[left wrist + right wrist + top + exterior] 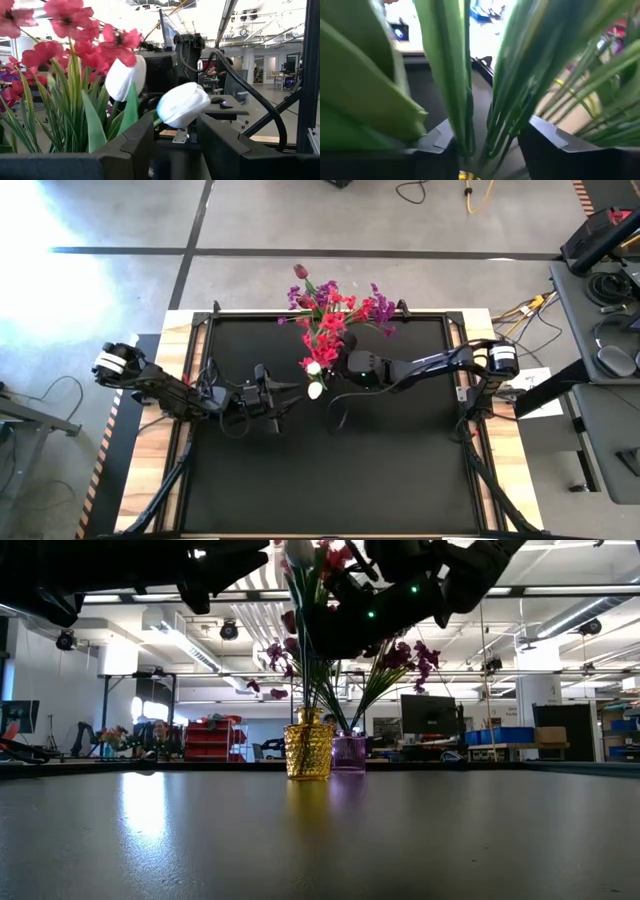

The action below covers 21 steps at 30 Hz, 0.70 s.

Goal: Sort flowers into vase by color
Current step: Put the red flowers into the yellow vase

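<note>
Flowers (pixel 335 315) stand bunched at the table's far edge, red and white stems in the amber vase (pixel 308 750), purple ones in the violet vase (pixel 349 753) touching it. Right gripper (pixel 485 142), parted around green stems above the amber vase, could snag and tip it when withdrawing. Left gripper (pixel 175 142) waits open and empty nearby.

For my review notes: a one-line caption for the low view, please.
Amber vase and purple vase stand mid-table holding flowers, both arms overhead.
</note>
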### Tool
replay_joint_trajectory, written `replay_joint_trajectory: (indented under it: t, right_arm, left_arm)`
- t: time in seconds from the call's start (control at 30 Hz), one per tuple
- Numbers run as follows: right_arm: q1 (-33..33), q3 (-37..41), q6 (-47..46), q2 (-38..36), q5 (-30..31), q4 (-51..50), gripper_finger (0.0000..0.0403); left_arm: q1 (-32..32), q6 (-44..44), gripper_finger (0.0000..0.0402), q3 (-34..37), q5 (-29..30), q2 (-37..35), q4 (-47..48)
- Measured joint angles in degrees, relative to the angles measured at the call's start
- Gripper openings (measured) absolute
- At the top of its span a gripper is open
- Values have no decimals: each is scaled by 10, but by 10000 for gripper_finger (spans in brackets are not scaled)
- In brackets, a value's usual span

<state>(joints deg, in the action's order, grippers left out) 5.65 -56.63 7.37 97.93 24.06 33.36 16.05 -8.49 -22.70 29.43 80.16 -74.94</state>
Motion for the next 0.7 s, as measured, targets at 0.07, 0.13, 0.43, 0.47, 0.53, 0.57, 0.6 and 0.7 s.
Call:
replay_joint_trajectory:
  t: [0.07,0.13,0.43,0.47,0.53,0.57,0.6,0.7]
  right_arm:
    - [0,-14,-1,-1,15,-41,173]
    - [0,-29,-5,-1,15,-81,194]
    - [-1,-40,-6,-36,-16,-181,258]
    - [-1,-32,-6,-44,-16,-180,259]
    - [-1,-12,-8,-61,-17,-176,256]
    - [-1,-1,-8,-69,-17,-176,253]
    - [-3,8,-10,-77,-17,-177,250]
    - [-7,35,-13,-104,-19,-178,241]
  left_arm:
    - [0,0,136,0,0,0,0]
    - [0,0,136,0,0,0,0]
    - [0,2,136,0,0,0,2]
    - [0,2,136,0,0,-1,6]
    - [0,2,136,0,0,-1,12]
    - [0,2,136,0,0,-1,15]
    - [0,2,136,0,0,-2,15]
    - [0,2,136,0,0,-2,15]
